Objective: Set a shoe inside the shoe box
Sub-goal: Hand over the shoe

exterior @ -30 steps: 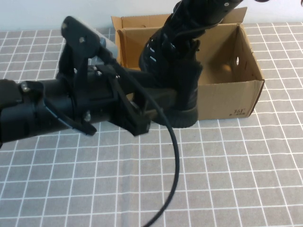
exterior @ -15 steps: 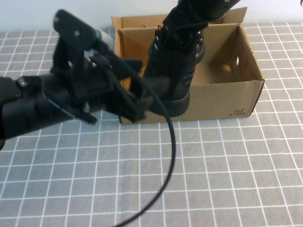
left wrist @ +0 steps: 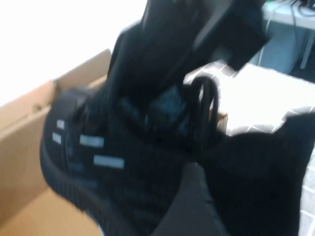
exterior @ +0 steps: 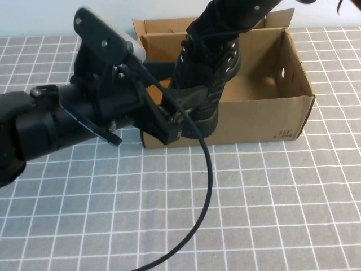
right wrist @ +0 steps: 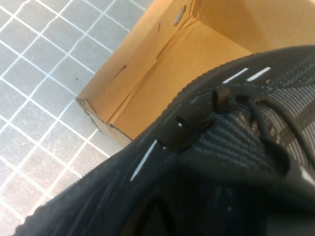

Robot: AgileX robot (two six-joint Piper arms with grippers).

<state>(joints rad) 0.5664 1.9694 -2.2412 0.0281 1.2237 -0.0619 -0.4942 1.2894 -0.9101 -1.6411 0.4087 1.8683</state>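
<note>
At upper centre, the shoe (exterior: 210, 70) is over the box (exterior: 265, 116) front wall, as it was a second ago, nearly ready to drop in; left gripper (exterior: 181, 110) clamps its sole, right gripper (exterior: 217, 34) grips its collar.

A: Item, right gripper (exterior: 211, 39): cut off by the top edge of the high view; its fingertips are masked by the shoe (exterior: 206, 73), so its state cannot be told

B: Item, left gripper (exterior: 189, 104): fingers buried against the shoe's sole; their spread cannot be read. Left wrist view is blurred throughout

A: Item, shoe box (exterior: 282, 116): near-left corner and left wall are screened by the left arm; the corner print is too small to be read

B: Item, shoe in the right wrist view (right wrist: 236, 147): cropped at three edges; toe and heel are not shown
</note>
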